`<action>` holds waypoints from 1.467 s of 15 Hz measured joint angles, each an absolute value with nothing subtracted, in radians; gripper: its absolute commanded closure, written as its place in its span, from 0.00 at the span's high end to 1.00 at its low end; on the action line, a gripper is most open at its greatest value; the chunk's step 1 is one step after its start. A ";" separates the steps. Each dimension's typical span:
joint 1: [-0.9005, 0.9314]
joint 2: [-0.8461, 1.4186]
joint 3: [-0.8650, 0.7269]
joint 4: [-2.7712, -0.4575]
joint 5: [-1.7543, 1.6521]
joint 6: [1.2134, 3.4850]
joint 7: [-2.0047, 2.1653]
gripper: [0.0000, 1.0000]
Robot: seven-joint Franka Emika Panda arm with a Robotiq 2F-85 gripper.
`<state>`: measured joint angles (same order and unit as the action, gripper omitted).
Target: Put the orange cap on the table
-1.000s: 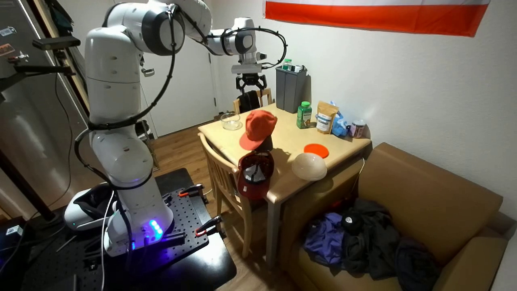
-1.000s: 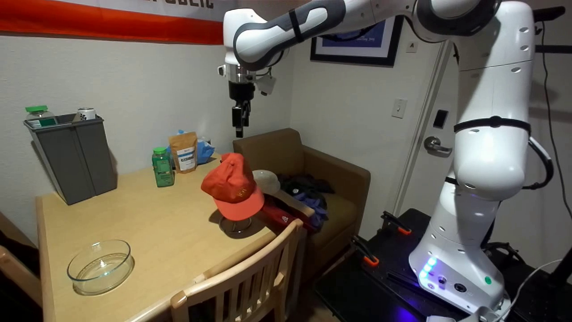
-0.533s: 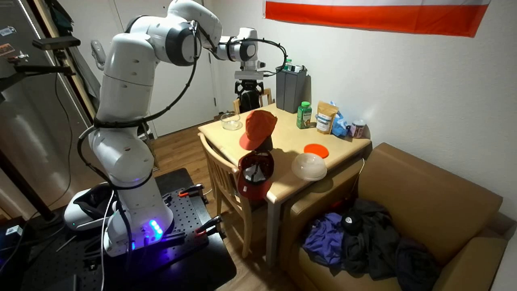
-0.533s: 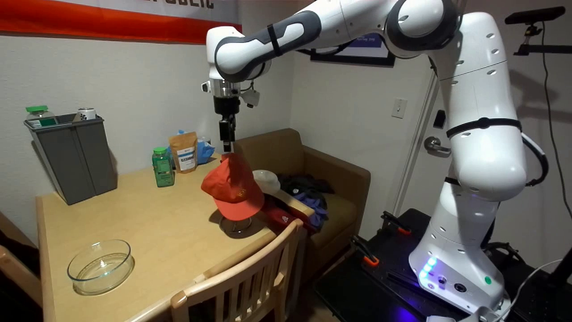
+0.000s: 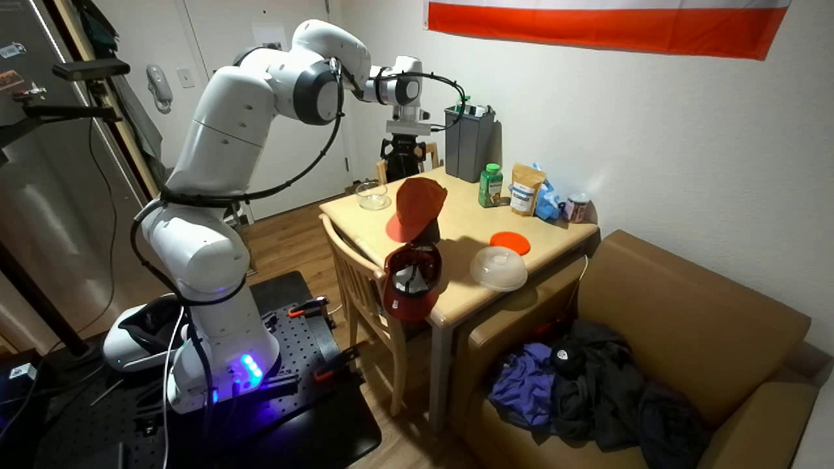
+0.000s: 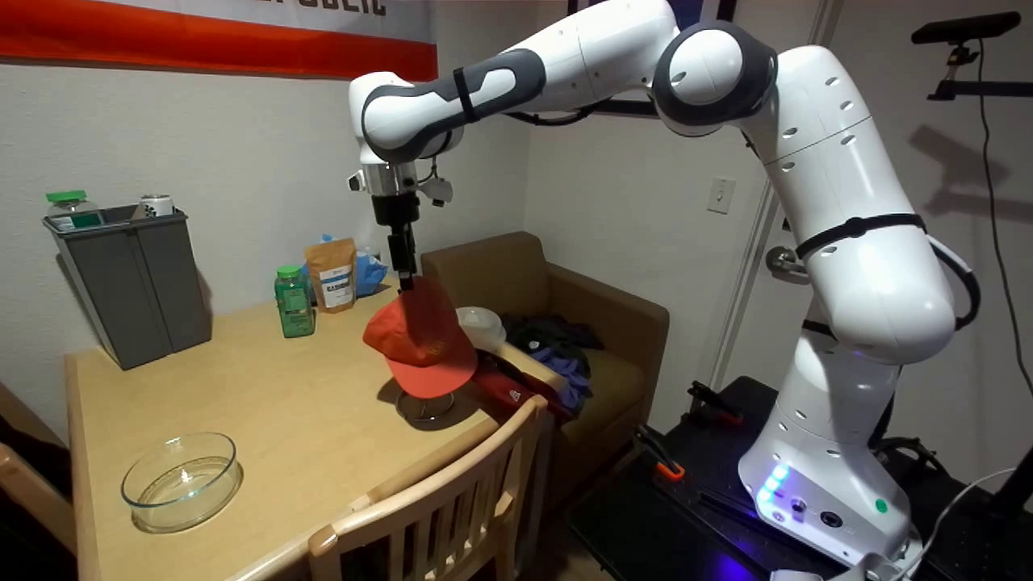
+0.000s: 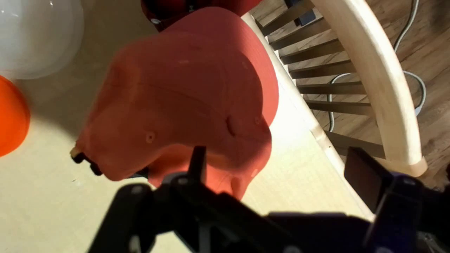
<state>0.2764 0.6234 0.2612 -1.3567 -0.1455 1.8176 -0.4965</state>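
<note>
1 claw [image 6: 405,280] has sunk nearer the orange cap [image 6: 428,339].

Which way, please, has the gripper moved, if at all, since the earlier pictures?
Yes: in an exterior view, the gripper has come down and toward picture left, judged against the brown pouch.

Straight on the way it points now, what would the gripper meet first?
Most likely the orange cap: the gripper points down, jaws open, and in the wrist view one jaw overlaps the cap. The other jaw shows beside it; depth to the cap is hard to judge.
</note>
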 measured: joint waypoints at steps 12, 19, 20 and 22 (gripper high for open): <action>0.341 0.833 0.255 -1.042 -0.199 1.595 -0.583 1.00; 0.364 0.905 0.237 -0.936 -0.213 1.577 -0.606 1.00; 0.363 0.914 0.236 -0.928 -0.213 1.577 -0.606 1.00; 0.362 0.927 0.236 -0.913 -0.213 1.576 -0.606 1.00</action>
<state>0.3623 0.9267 0.2358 -0.9129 -0.2127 1.5760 -0.6056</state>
